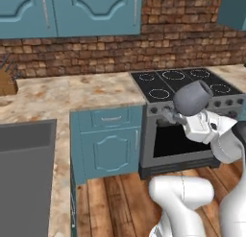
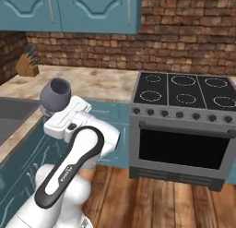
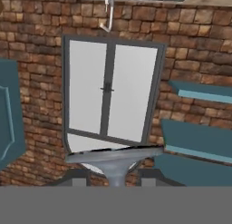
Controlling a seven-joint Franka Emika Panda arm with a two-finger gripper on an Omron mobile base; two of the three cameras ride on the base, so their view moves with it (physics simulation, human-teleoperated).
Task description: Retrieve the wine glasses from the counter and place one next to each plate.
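A grey translucent wine glass (image 1: 192, 97) with a dark rounded bowl is held in the air in front of the counter (image 1: 72, 94), bowl tilted up and away from the hand. My gripper (image 1: 178, 117) is shut on its stem. From the right base view the glass (image 2: 55, 95) hangs over the counter (image 2: 92, 84) edge near the sink, above my gripper (image 2: 51, 115). In the hand view the glass's round foot (image 3: 113, 157) lies across the fingertips of my gripper (image 3: 113, 177). The plates are out of view.
A black stove top (image 1: 187, 82) (image 2: 189, 91) with an oven below stands right of the counter. A sink (image 1: 24, 135) (image 2: 14, 109) lies at the left, a knife block (image 1: 7, 82) (image 2: 27, 65) behind it. A window (image 3: 108, 91) faces the hand.
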